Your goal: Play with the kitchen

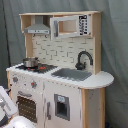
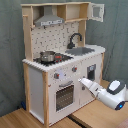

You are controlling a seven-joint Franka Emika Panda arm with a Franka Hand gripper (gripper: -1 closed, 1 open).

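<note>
Gripper (image 2: 83, 81) tip sits out in front of the kitchen (image 2: 62, 55) in the second exterior view, just right of the oven door (image 2: 64, 96). It's not gripping anything. I'd creep in slowly, staying level below the knobs (image 2: 56, 76).

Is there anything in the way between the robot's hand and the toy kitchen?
Nothing visible. In the second exterior view the end effector points straight at the kitchen, still short of its front next to the oven door, with only open air between them.
</note>
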